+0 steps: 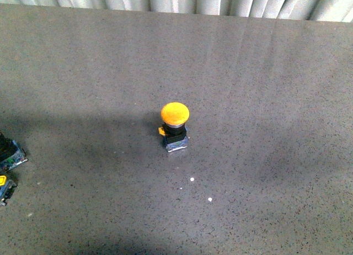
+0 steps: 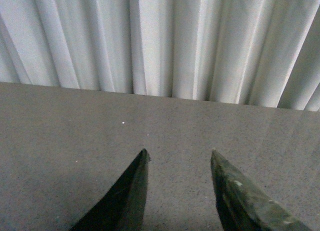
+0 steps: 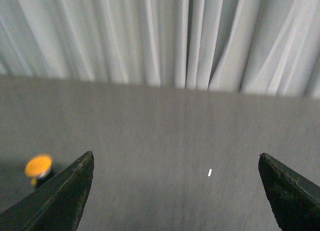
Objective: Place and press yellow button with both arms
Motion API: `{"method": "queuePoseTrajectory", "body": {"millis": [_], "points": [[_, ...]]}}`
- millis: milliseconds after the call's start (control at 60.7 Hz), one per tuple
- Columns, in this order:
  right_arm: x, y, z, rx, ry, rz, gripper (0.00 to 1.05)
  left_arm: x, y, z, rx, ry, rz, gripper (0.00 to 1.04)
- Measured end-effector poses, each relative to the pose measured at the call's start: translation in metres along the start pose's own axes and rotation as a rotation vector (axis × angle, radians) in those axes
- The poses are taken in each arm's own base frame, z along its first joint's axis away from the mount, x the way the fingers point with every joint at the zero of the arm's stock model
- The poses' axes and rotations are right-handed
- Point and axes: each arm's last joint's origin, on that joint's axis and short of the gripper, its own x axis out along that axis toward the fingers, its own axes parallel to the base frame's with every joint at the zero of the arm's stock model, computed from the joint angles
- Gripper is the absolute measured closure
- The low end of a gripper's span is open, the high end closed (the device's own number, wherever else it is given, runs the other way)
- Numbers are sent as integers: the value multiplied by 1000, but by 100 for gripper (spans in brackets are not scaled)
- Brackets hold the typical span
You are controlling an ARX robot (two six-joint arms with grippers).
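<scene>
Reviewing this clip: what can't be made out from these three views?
Front view: bluish-based part and yellow-spotted part, both cut by the left edge; type unclear. Neither arm shows.
Right wrist view: yellow button blurred, its base partly behind the right gripper.
Left wrist view: left gripper shows fingertips only; the button is out of frame.
</scene>
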Motion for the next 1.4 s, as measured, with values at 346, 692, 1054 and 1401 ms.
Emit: {"method": "queuePoseTrajectory", "body": {"millis": [346,692,1054,1401], "points": [[88,24,61,-90,398,84,9,-20,19,-9,13,-2,0,103],[189,122,43,-256,615,276,20,-33,34,-12,15,-20,4,103],[212,168,11,-262,751,303,87,-44,34,-11,15,-23,4,103],[218,179,4,-248,782,325,103,-50,34,-11,15,-24,4,103]]}}
